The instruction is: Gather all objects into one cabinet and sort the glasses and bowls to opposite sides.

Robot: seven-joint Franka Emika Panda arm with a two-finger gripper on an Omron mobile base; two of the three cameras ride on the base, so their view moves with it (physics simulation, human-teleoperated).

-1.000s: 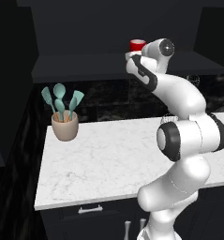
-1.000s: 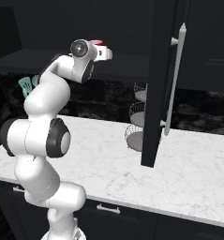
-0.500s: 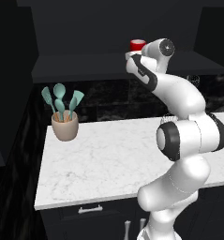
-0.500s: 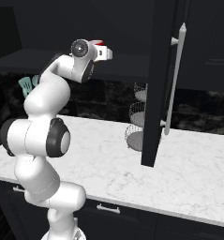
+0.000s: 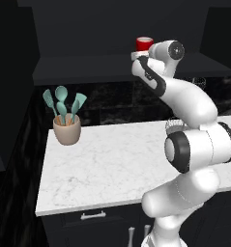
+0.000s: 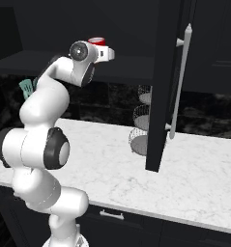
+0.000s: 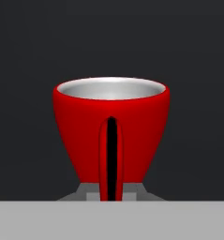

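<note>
Hand [image 7: 110,194] moved slightly.

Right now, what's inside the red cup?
In the hand view the red cup stands upright, its handle facing the camera. The pale grey inner wall shows just under the rim, with nothing poking above it. The cup's front wall hides its bottom.
</note>
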